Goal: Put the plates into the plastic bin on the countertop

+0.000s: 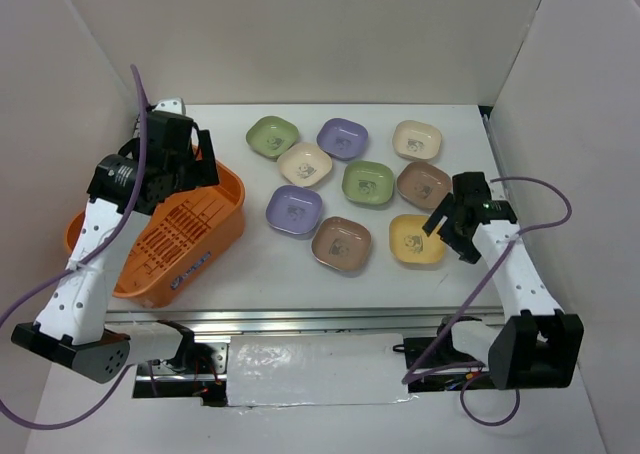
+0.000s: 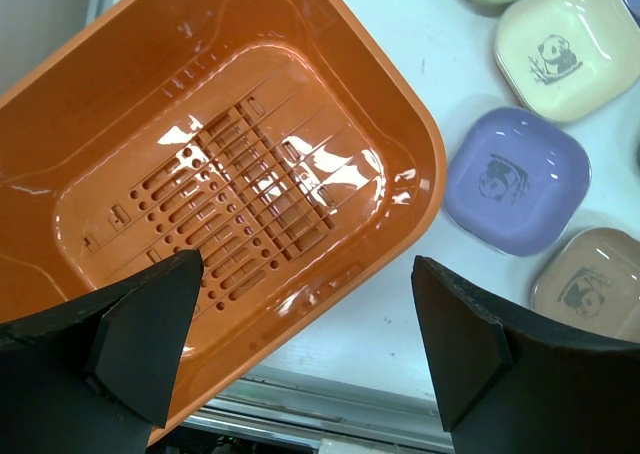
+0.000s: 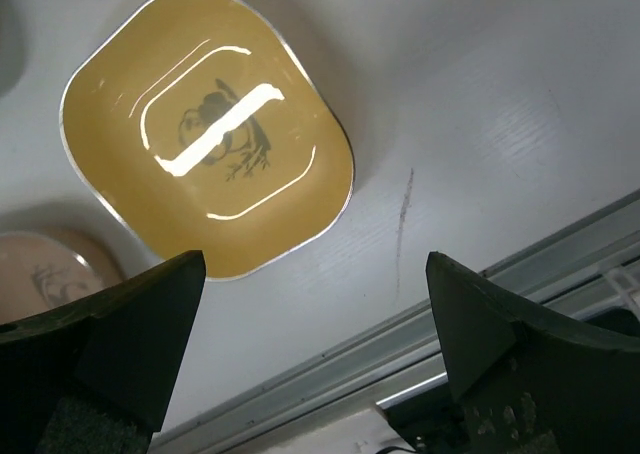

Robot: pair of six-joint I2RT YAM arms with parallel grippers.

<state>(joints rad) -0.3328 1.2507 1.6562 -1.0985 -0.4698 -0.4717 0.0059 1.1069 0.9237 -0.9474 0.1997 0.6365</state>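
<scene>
Fingers (image 3: 130,344) apart, white countertop (image 1: 262,266), plain walls (image 1: 350,34)

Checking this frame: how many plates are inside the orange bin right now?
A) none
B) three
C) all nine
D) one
A: the left wrist view shows only the bare slotted base of the plastic bin, and in the top view all nine plates lie on the countertop to the right of it.

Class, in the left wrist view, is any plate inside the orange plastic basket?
No, the orange slotted plastic basket shows only its bare base.
</scene>
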